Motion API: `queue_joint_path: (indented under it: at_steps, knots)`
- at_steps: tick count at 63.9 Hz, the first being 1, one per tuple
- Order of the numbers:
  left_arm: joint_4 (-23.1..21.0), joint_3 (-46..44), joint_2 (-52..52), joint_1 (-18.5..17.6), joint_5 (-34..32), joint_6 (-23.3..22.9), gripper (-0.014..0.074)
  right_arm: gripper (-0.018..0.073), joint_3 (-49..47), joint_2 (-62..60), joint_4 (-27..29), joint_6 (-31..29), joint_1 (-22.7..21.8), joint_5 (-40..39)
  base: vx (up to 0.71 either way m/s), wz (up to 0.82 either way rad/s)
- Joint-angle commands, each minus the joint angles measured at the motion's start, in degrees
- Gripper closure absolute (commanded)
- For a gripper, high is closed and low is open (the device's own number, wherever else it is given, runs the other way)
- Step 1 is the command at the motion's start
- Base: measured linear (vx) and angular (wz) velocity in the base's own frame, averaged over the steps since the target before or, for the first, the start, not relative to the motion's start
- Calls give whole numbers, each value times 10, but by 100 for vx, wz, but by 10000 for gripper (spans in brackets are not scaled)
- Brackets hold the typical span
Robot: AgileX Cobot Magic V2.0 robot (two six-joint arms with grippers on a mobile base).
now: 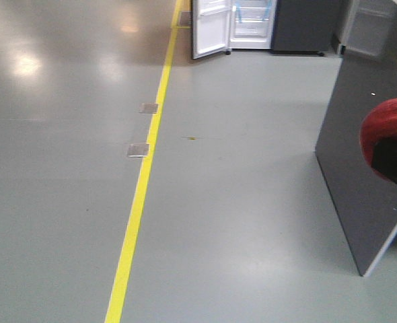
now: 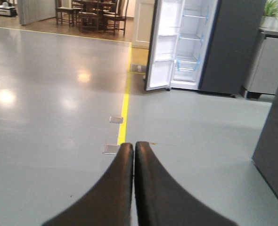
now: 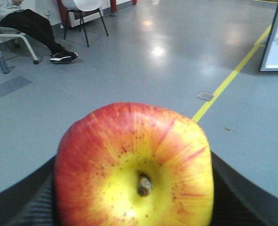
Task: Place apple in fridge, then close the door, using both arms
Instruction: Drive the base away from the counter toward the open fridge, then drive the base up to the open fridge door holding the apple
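Clamping the apple (image 3: 134, 165) between its dark fingers (image 3: 245, 197), stem end turned toward the camera, the right pincer (image 3: 134, 193) held the fruit firmly, apparently for the trip ahead. The fridge (image 2: 233, 42) stood well ahead of both pincers across the grey floor (image 2: 59, 94), its door (image 2: 160, 47) swung wide to receive the fruit. The left pincer (image 2: 133, 153) was pressed closed on nothing, probably left free to push that door shut.

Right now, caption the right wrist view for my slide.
Black fingers grip a red-yellow apple, stem facing the camera, over grey floor.
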Motion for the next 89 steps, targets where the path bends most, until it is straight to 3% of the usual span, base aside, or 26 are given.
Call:
queue_joint_path:
  at_steps: [1,89]
  knots:
    - [2,12,-3,1,-42,-1,603,566,-15,-1,29,-3,-2,-32,12,29]
    - [2,12,-3,1,-42,-1,603,566,-15,-1,29,-3,-2,-32,16,5]
